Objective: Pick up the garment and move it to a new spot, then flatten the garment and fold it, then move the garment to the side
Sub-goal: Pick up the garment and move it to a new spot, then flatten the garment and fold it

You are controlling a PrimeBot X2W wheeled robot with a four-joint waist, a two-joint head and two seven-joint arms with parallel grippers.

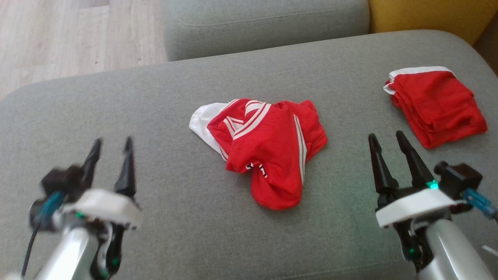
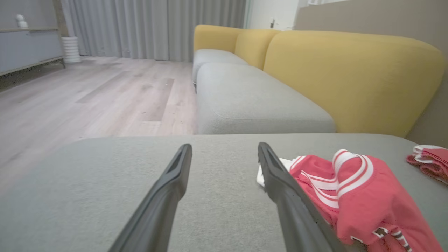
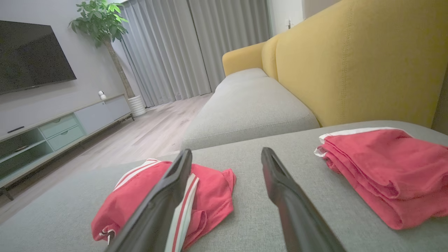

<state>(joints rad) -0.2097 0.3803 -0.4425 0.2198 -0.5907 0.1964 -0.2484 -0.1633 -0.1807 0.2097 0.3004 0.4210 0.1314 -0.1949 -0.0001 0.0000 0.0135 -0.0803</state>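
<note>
Left gripper (image 1: pixel 113 140) and right gripper (image 1: pixel 386 135) were both empty, fingers apart, over the near edge of the grey sofa cushion (image 1: pixel 155 101). The garment (image 1: pixel 268 151) lay crumpled mid-cushion between them, touching neither. Likely light, limp, slightly slick, so best pinched at a raised fold or the striped hem. Red jersey, white sleeve, white stripes, bit of black number. Folded red stack (image 1: pixel 435 105) sat near the right edge.

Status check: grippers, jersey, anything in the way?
Left gripper open, empty; right gripper open, empty. Jersey crumpled on cushion, not flattened. Red stack to its right, apart.
</note>
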